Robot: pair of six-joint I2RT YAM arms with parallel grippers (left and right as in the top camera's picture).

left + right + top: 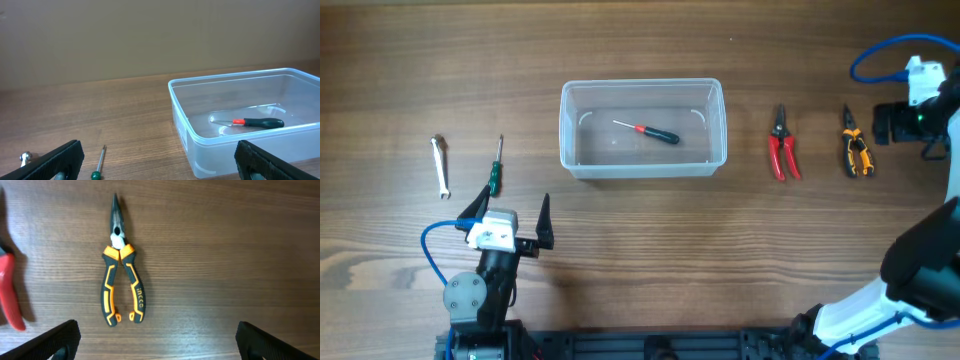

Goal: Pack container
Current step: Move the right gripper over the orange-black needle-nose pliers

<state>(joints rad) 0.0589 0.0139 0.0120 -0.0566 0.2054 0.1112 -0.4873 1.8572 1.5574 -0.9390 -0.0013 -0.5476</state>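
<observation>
The clear plastic container (566,130) stands at the table's middle back, with a red-and-black screwdriver (655,133) lying inside. My left gripper (510,215) is open and empty, in front of and left of the container. In the left wrist view the container (176,107) is ahead on the right, with the screwdriver (255,122) in it. My right gripper (892,122) is open and empty, just right of the orange-and-black pliers (856,148). In the right wrist view the pliers (121,265) lie ahead of the open jaws (157,342).
A green-handled screwdriver (496,170) and a small wrench (440,166) lie left of the container. Red pruners (782,145) lie between the container and the pliers. One red handle (9,292) shows at the left edge of the right wrist view.
</observation>
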